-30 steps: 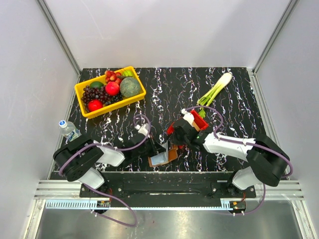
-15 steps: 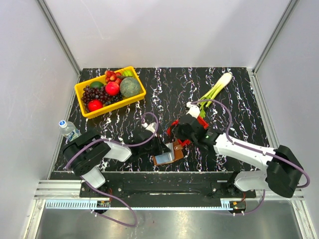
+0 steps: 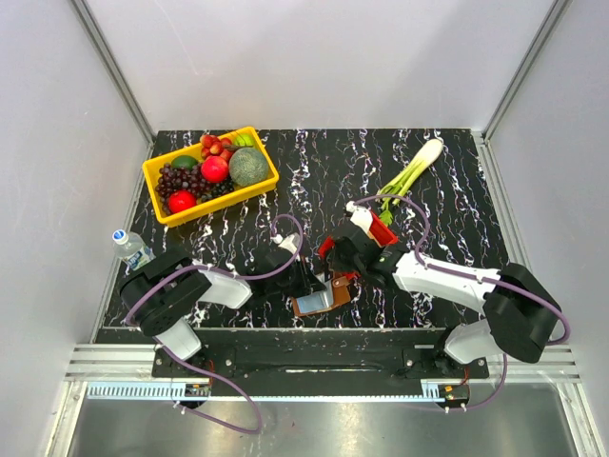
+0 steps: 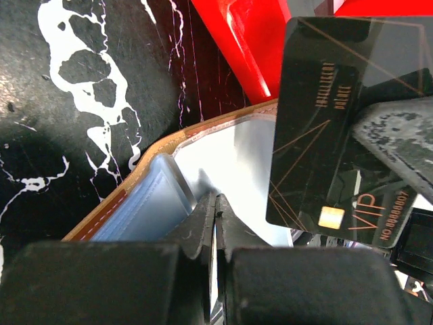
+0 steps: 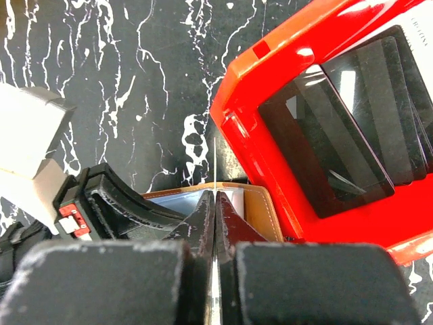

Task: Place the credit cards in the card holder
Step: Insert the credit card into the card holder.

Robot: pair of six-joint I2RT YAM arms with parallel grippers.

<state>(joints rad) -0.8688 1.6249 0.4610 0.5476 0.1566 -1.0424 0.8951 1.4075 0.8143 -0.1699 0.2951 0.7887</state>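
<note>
A yellow fruit basket [image 3: 228,200] is sitting at upper left, a leek [image 3: 411,171] is lying upper right, and 1 bottle [image 3: 131,248] is resting left.

Pretty bare setup tbh. The worktop [image 3: 324,162] is black fake-marble with white veins all over. It's boxed in by plain pale grey panels: back wall [image 3: 314,57], left wall [image 3: 48,171] and right wall [image 3: 561,190]. Aluminium posts [image 3: 112,71] run up the back corners. A grooved metal rail [image 3: 114,362] runs along the near edge, with a brushed steel sheet [image 3: 314,428] below it. The lighting is soft and even.
</note>
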